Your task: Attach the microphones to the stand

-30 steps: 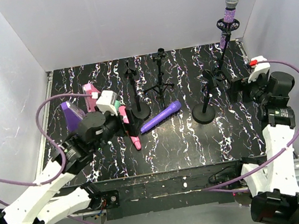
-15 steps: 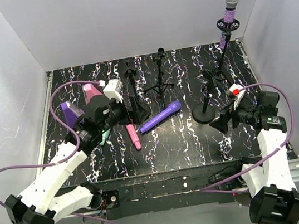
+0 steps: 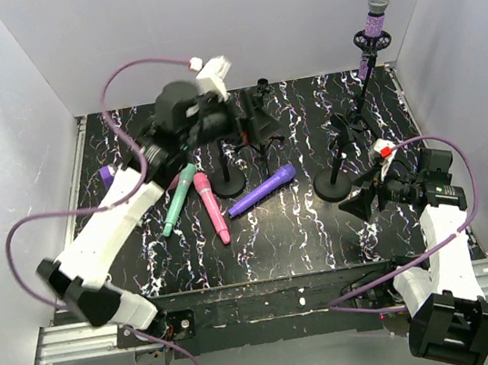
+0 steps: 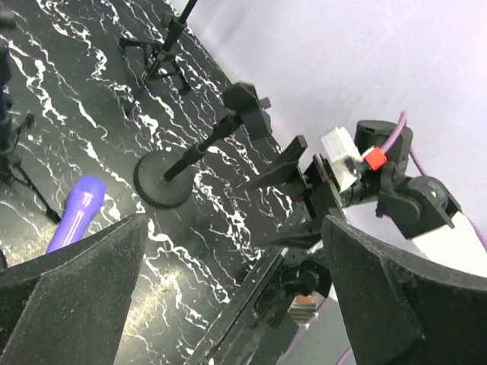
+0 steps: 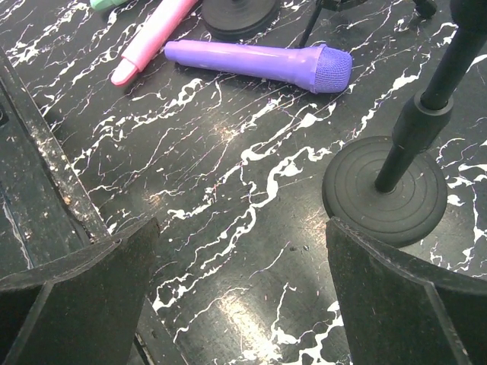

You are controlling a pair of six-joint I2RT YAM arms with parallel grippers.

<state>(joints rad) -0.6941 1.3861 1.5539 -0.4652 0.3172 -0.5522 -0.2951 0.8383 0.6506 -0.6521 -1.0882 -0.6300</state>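
Swinging rearward off the mint microphone [image 3: 178, 200], left tool [image 3: 257, 128] gapes empty, as does right tool [image 3: 359, 201].

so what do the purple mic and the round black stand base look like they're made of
Purple mic: looks like moulded plastic, smooth with a soft sheen; its head is the same purple with a fine grid texture. Round stand base: matte black with concentric moulded rings, probably plastic or rubber; hard to tell which.
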